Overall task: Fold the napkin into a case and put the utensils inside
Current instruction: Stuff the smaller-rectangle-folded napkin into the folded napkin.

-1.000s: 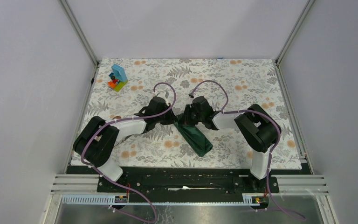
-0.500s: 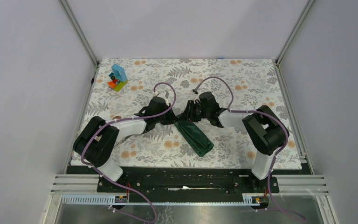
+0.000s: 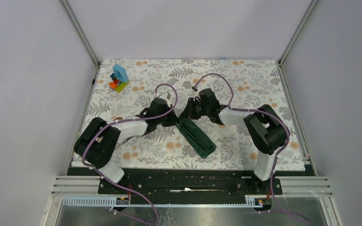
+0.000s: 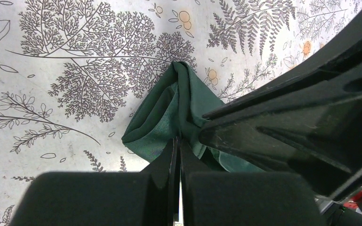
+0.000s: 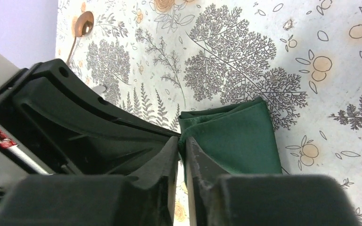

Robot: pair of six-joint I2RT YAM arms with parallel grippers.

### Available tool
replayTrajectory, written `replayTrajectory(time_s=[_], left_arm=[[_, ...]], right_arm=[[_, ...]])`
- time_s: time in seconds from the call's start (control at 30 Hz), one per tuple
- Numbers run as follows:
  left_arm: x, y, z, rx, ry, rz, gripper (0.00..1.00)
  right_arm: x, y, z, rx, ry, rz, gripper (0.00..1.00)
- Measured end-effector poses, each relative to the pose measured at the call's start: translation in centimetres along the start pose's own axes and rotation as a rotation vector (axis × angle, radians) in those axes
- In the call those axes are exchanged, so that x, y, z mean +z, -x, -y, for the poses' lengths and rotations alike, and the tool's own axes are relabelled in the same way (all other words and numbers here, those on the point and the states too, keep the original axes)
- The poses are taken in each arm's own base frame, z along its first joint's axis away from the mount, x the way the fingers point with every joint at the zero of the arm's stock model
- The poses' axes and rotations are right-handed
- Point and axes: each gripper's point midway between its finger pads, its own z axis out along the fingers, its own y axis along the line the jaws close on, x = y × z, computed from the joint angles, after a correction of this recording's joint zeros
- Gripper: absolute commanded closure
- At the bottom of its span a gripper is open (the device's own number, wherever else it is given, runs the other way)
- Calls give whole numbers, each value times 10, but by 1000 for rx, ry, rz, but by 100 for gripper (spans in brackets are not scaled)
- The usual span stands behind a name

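At mid-frame the napkin (image 3: 197, 136) lies as a narrow folded strip on the surface (image 3: 245, 80); left jaws and right jaws both pinch its upper end. I reckon the pouch mouth needs spreading next, then fetching the spoon (image 5: 82, 23).

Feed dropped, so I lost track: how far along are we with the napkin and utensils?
Done: the napkin lies folded into a narrow strip. In hand: left claw and right claw both pinch its far end. Remaining: a spoon lies on the table covering, outside the cloth; another utensil is partly visible under the left arm.
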Motion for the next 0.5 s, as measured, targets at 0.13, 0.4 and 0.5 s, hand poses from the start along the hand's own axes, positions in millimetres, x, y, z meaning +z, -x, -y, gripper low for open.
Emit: replayTrajectory(time_s=[0.13, 0.4, 0.5], left_arm=[[0, 0, 0, 0, -1, -1, 100], [0, -2, -3, -9, 8, -3, 100], [-1, -2, -3, -16, 5, 2, 100]], right_arm=[[6, -6, 7, 12, -7, -18, 94], [10, -20, 16, 68, 18, -18, 97], [12, -29, 21, 106, 28, -17, 96]])
